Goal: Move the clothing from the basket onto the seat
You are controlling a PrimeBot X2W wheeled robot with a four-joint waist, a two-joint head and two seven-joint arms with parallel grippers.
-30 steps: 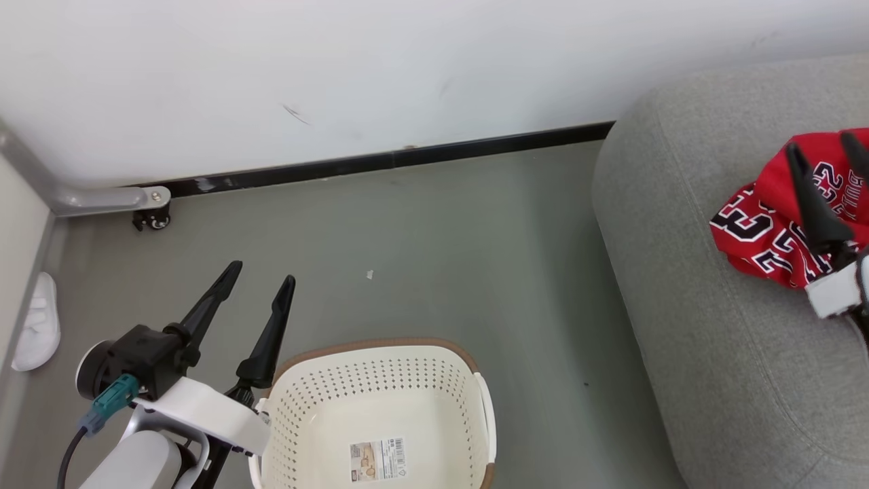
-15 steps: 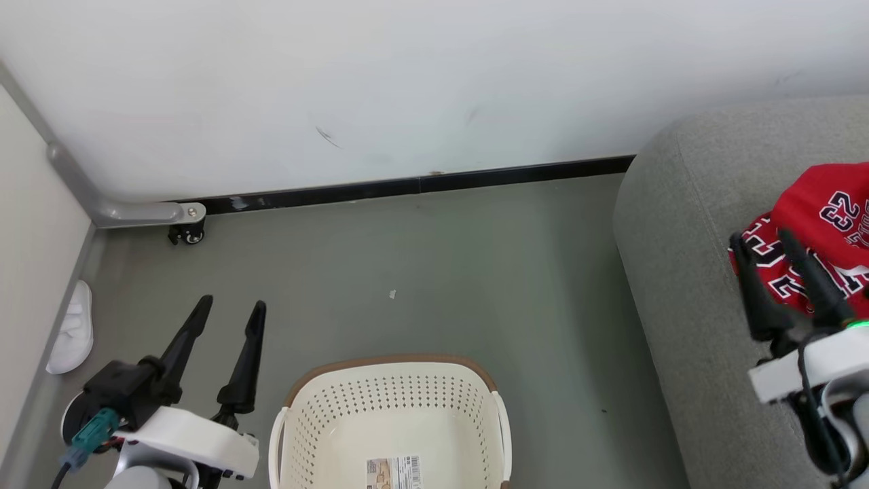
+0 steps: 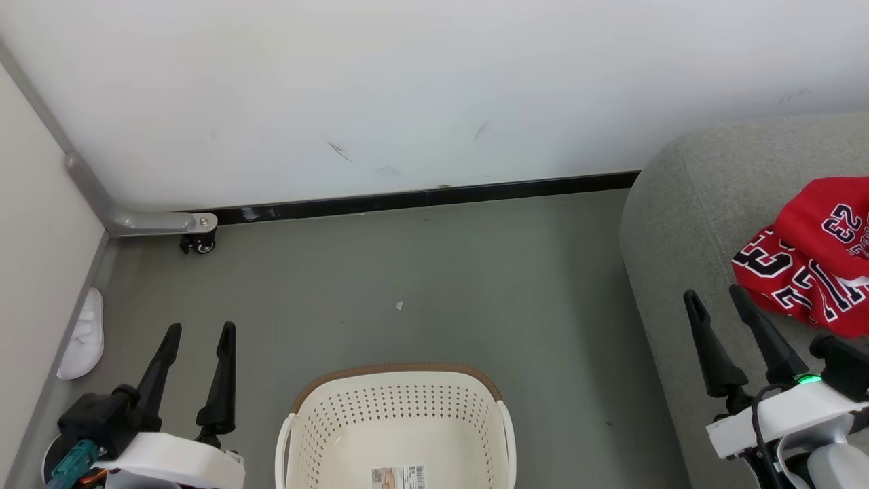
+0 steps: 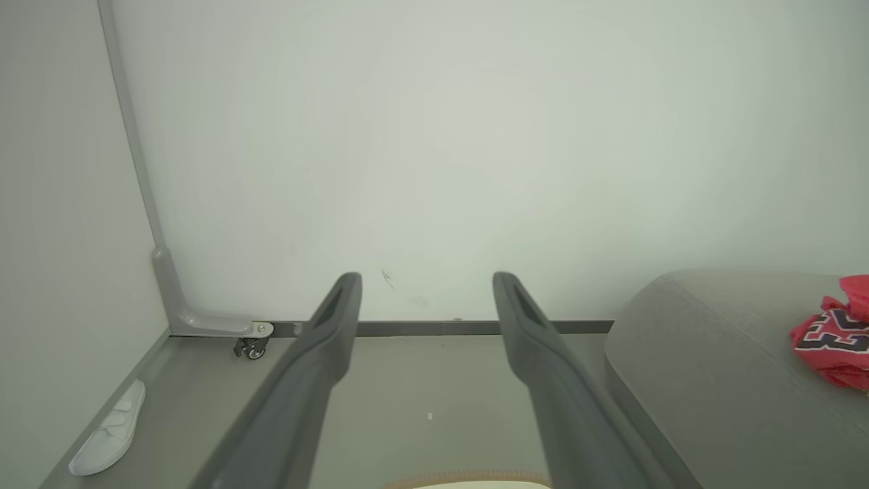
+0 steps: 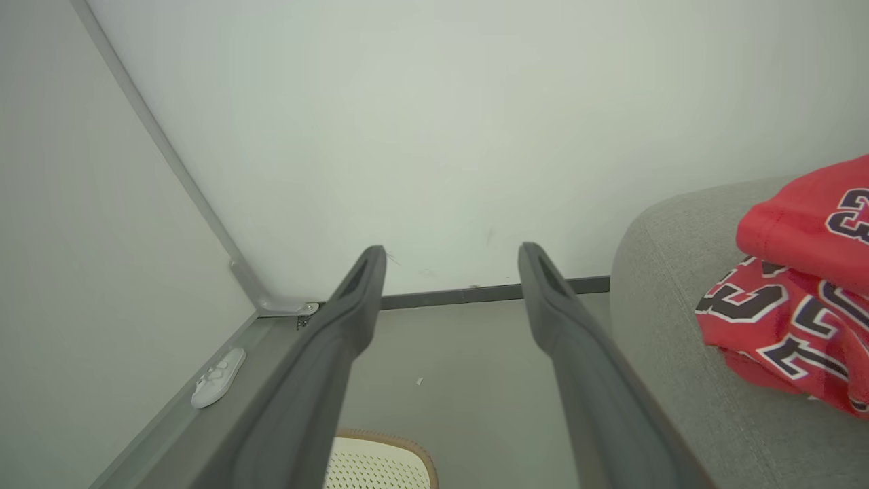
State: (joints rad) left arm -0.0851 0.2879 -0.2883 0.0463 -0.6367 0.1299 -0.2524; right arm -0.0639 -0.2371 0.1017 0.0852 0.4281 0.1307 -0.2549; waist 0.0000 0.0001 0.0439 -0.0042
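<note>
The red clothing (image 3: pixel 811 261) with black-and-white numbers lies bunched on the grey seat (image 3: pixel 686 224) at the right; it also appears as clothing (image 5: pixel 794 319) on the seat (image 5: pixel 679 285) and as clothing (image 4: pixel 831 339) on the seat (image 4: pixel 692 339). The cream basket (image 3: pixel 397 431) stands on the floor at the bottom centre; its visible floor holds only a label. My right gripper (image 3: pixel 715 297) hangs open just left of the clothing, apart from it, nothing between its fingers. Left of the basket my left gripper (image 3: pixel 201 329) is open and holds nothing.
A white slipper (image 3: pixel 83 336) lies by the left wall. A grey metal leg with a castor (image 3: pixel 197 243) stands in the corner. A white wall with a black skirting board (image 3: pixel 421 199) closes the far side. Grey floor (image 3: pixel 421 285) lies between basket and wall.
The right gripper has drawn back and down from over the clothing, which stays on the seat. The left gripper has pulled back towards the lower left. The camera has tilted, shifting the whole picture.
</note>
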